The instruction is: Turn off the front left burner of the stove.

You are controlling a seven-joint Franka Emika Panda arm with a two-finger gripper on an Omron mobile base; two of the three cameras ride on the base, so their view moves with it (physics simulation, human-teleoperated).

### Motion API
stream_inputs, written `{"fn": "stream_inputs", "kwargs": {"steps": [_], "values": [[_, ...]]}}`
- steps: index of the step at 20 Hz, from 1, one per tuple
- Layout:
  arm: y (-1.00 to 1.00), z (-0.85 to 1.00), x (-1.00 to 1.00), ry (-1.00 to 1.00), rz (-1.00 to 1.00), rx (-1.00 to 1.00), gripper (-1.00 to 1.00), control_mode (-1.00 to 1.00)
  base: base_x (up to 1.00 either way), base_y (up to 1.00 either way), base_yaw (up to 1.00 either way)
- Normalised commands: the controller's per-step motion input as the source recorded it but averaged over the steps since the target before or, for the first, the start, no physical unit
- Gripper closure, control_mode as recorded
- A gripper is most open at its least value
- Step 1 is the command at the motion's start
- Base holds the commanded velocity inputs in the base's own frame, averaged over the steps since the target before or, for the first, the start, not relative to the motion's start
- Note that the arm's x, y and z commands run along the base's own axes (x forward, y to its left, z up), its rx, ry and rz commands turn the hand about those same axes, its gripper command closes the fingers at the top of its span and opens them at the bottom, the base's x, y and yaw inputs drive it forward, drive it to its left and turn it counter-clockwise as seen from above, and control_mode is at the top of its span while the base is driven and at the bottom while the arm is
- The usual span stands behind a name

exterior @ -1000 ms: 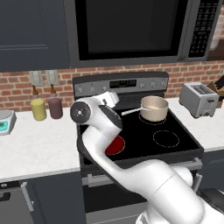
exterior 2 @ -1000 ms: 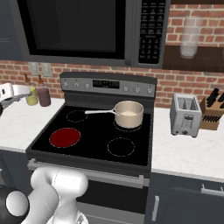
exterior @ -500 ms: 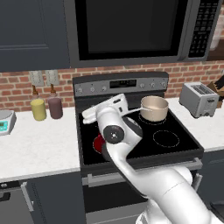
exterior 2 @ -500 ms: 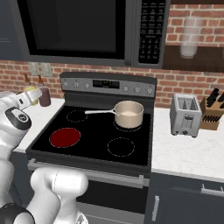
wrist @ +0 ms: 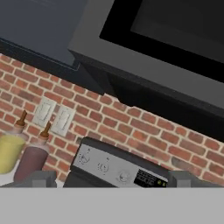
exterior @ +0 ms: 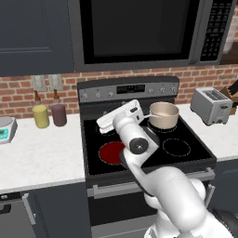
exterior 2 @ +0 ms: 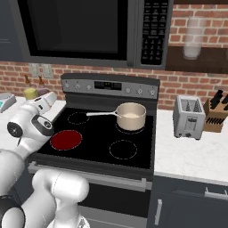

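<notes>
The stove [exterior: 186, 135] is a black glass-top range, and its front left burner [exterior: 113, 152] glows red, as the right base view also shows [exterior 2: 66, 139]. My white hand [exterior: 120, 115] hovers above the back left of the cooktop, left of the pot. It points at the grey back panel [wrist: 94, 151], where three small knobs [wrist: 103, 166] sit left of the digital display [wrist: 148, 178]. The gripper [wrist: 113, 179] is open with nothing between its two dark tips, still short of the panel.
A steel pot [exterior: 163, 115] with a long handle sits on the back right zone. Yellow [exterior: 41, 115] and maroon [exterior: 58, 114] bottles stand on the left counter by a scale [exterior: 3, 130]. A toaster [exterior 2: 189, 117] and knife block [exterior 2: 216, 113] are on the right. The microwave [exterior: 139, 30] hangs overhead.
My hand has swung from over the left counter rightward to above the cooktop's back left. The burner still glows red.
</notes>
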Motion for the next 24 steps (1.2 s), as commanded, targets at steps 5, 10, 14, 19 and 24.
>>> {"fn": "stream_inputs", "kwargs": {"steps": [5,10,14,19,24], "values": [[0.16,-0.08,0.38,-0.03,0.02,-0.01,-1.0,-1.0,0.0,0.0,0.0],[0.3,0.0,0.43,0.0,0.01,-0.01,-1.0,-1.0,0.0,0.0,0.0],[0.34,-0.03,0.42,0.0,0.01,-0.03,-1.0,-1.0,0.0,0.0,0.0],[0.07,-0.12,0.48,0.0,0.01,0.0,-1.0,-1.0,0.0,0.0,0.0],[0.0,-0.1,0.39,0.0,0.0,0.0,-1.0,-1.0,0.0,0.0,0.0]]}}
